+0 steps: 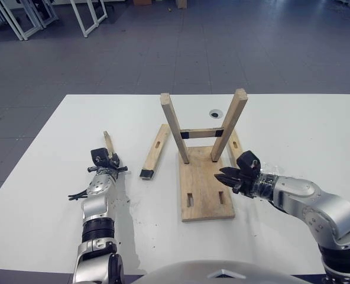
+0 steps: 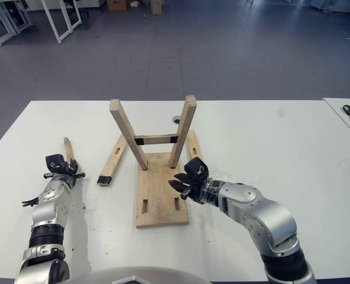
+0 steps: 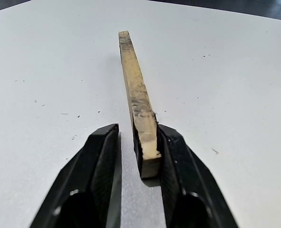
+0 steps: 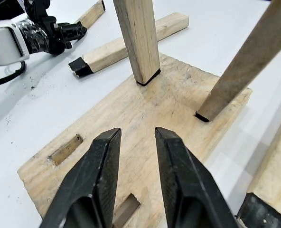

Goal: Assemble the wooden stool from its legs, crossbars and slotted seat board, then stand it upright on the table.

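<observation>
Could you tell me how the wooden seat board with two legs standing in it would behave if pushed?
The pale wooden seat board lies flat on the white table, so it would probably slide rather than tip. Its two square wooden legs lean and stand at one end, so they may wobble or pull loose if pushed high up.

I see the seat board (image 1: 204, 189) lying flat in the middle of the table (image 1: 293, 136). Two legs (image 1: 174, 125) stand in its far slots, joined by a black-ended crossbar (image 1: 201, 133), and its two near slots (image 1: 190, 200) are unfilled. A loose leg (image 1: 155, 151) lies just left of the board and another piece (image 1: 235, 145) lies by its far right corner. My left gripper (image 1: 109, 157) sits at the near end of a thin stick (image 1: 108, 142) on the left, well apart from the board, while my right gripper (image 1: 223, 176) points left over the board's right edge.
</observation>
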{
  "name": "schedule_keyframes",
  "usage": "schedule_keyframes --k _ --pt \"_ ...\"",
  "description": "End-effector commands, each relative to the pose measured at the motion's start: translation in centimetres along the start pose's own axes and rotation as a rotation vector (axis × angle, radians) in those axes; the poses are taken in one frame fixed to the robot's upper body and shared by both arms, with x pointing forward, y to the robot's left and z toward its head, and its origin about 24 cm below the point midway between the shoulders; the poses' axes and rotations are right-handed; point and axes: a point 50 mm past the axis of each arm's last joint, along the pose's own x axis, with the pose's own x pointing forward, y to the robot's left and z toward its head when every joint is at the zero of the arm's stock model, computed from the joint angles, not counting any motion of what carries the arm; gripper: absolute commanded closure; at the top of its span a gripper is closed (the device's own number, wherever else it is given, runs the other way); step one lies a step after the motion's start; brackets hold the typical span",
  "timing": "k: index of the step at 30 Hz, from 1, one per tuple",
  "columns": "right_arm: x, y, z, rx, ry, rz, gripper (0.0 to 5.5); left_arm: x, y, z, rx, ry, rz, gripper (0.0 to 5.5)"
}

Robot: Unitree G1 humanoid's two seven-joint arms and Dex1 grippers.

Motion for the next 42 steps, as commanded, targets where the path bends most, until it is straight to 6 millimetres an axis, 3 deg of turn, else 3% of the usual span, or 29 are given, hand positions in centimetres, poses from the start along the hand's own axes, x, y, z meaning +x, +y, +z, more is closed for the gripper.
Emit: schedule_keyframes --k 1,4,6,9,10,13,16,18,22,26,32,39,42 --pt "0.0 -0.2 0.5 0.014 -0.005 -0.007 3.98 -1.0 1.0 -3.7 -0.075 0.122 0.040 4.77" --pt "0.2 -0.2 0.6 0.036 -0.001 0.018 3.55 -1.5 1.8 -2.9 -0.123 0.053 0.035 5.06" --pt "0.4 -0.4 1.0 0.050 -0.013 0.033 3.14 -2.7 1.9 -1.0 -0.239 -0.082 -0.063 5.06" --pt "0.4 -0.8 2.2 0.192 -0.113 0.092 2.73 -6.4 1.2 2.7 -0.558 -0.264 -0.424 5.07" --pt "0.5 -1.0 2.7 0.254 -0.160 0.116 2.49 -8.4 0.9 3.4 -0.695 -0.259 -0.609 5.07" --pt "0.8 -0.8 3.8 0.437 -0.286 0.213 2.43 -14.0 0.8 4.5 -0.972 -0.193 -1.104 5.07" --pt "0.9 0.2 5.7 0.551 -0.407 0.392 2.43 -17.7 0.1 5.5 -1.087 -0.147 -1.414 5.07" --pt "0.7 0.6 7.3 0.586 -0.455 0.483 2.43 -18.9 -0.7 6.4 -1.109 -0.139 -1.533 5.07" --pt "1.0 1.0 10.1 0.690 -0.497 0.584 2.43 -20.2 -2.2 6.8 -1.107 -0.031 -1.683 5.07" --pt "0.5 2.8 11.7 0.730 -0.493 0.679 2.43 -18.9 -4.0 6.5 -1.069 0.060 -1.692 5.07" --pt "-0.2 4.1 11.5 0.708 -0.503 0.677 2.43 -17.7 -4.0 6.5 -1.074 0.022 -1.620 5.07" --pt "0.7 5.0 11.7 0.722 -0.462 0.687 2.43 -17.7 -4.9 5.6 -1.039 0.080 -1.616 5.07" --pt "1.2 5.0 11.9 0.746 -0.458 0.685 2.87 -17.6 -5.2 5.1 -1.014 0.113 -1.608 5.07"
